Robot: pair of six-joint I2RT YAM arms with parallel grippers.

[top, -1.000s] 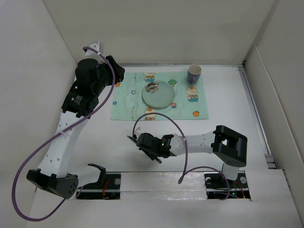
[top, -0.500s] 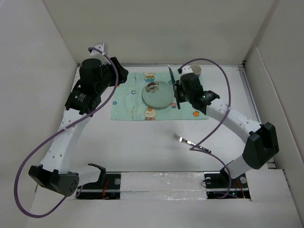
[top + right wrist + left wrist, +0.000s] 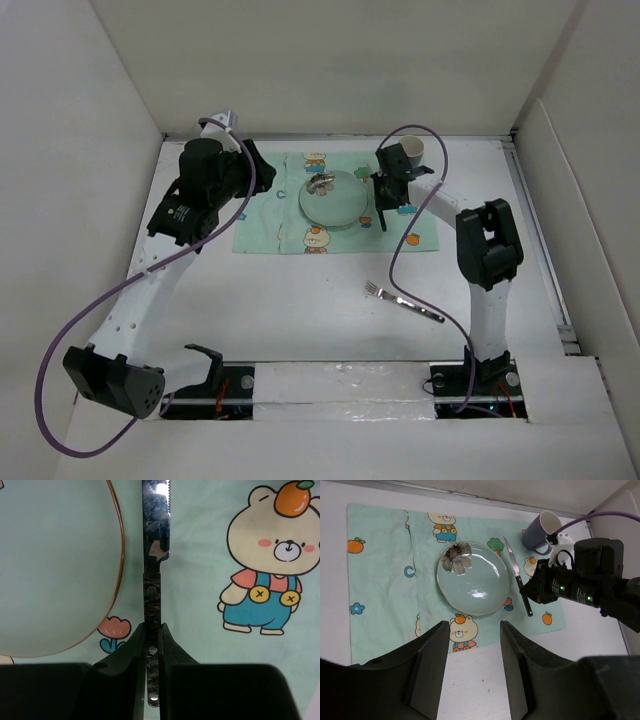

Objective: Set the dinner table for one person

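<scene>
On the white dinner table (image 3: 300, 300) lies a mint-green cartoon placemat (image 3: 270, 215) with a pale green plate (image 3: 335, 200) on it. My right gripper (image 3: 383, 197) is shut on the dark handle of a knife (image 3: 152, 600), which lies along the plate's right rim (image 3: 118, 555), blade pointing away. I cannot tell whether the knife rests on the mat. The knife (image 3: 517, 577) and right gripper (image 3: 535, 591) also show in the left wrist view. A fork (image 3: 405, 299) lies on the bare table in front. My left gripper (image 3: 475, 630) is open and empty, by the mat's left side (image 3: 250, 165).
A blue-grey mug (image 3: 410, 152) stands at the mat's far right corner, just behind my right gripper. A small brownish flower-shaped piece (image 3: 320, 182) sits on the plate's far left. White walls enclose the table on three sides.
My right arm swung from the near middle of the table to the mat with the knife, then lowered it beside the plate. The fork came into view. My left arm shifted slightly right.
</scene>
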